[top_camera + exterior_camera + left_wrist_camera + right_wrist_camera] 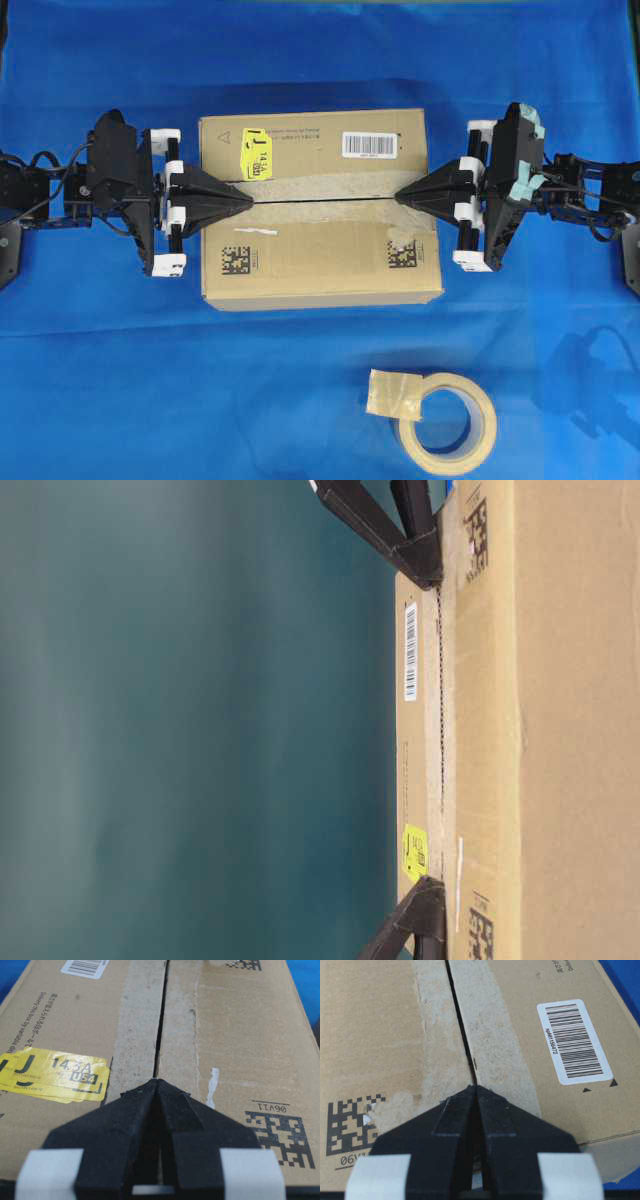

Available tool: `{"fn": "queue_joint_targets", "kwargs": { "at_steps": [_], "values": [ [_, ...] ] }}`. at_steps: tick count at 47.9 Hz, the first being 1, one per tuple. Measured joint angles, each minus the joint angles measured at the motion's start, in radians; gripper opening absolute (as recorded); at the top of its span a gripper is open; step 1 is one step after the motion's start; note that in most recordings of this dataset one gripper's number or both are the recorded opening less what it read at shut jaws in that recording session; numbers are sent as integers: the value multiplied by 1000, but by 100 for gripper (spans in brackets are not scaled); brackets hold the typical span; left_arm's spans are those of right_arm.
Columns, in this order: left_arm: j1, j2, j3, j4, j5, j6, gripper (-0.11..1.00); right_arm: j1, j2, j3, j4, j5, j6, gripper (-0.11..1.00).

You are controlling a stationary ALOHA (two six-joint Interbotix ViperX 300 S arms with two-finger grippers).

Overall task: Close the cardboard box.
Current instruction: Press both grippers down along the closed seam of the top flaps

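Black and pinched together, my left gripper (pixel 158 1081) rests its tip on the seam of the cardboard box (pixel 320 207), fingers (pixel 130 1125) closed with no gap and nothing between them. My right gripper (pixel 476 1087) mirrors it at the opposite end of the same seam, its fingers (pixel 507 1120) slightly open and holding nothing. That box sits in the middle of the blue surface (pixel 150 390), its two long flaps folded down flat and meeting along a thin dark slit flanked by pale, rough strips where tape was torn off. On the far flap I read a yellow sticker (pixel 55 1076) marked "J", "14.3A" and "USA", and a white barcode label (pixel 574 1041) reading "spN1156472". Near flap: two printed square codes (pixel 281 1135), one captioned "06V11". Nearer the front edge, well apart from the box, lies a beige tape roll (pixel 447 422).
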Motion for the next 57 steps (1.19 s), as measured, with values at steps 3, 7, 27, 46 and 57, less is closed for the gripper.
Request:
{"fn": "queue_joint_targets", "kwargs": {
  "at_steps": [3, 7, 27, 46, 57],
  "values": [
    [0, 0, 0, 2, 0, -3, 0, -2, 0, 0, -2, 0, 2, 0],
    [0, 0, 0, 0, 2, -8, 0, -2, 0, -2, 0, 0, 0, 0],
    [0, 3, -3, -2, 21, -9, 0, -2, 0, 0, 0, 0, 2, 0],
    [0, 11, -8, -2, 25, -11, 0, -6, -14, 6, 3, -2, 2, 0],
    [0, 11, -8, -3, 25, -9, 0, -6, -14, 6, 3, -2, 0, 0]
  ]
}}
